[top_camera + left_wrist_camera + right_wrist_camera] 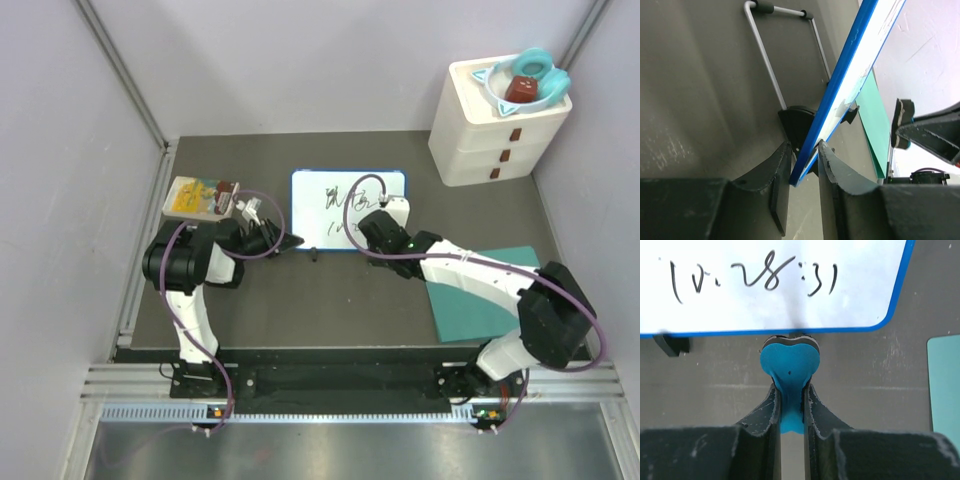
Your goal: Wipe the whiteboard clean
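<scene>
The whiteboard lies at the middle of the dark table, blue-rimmed and marked with black scribbles. My left gripper pinches its near left corner, and in the left wrist view both fingers press on the blue rim of the tilted board. My right gripper hovers over the board's right half. It is shut on a blue heart-shaped eraser, whose head sits just off the board's near edge.
A teal mat lies under the right arm. A white drawer unit with teal cat-ear headphones on top stands at the back right. A colourful packet lies at the left. A wire stand and a black foot sit behind the board.
</scene>
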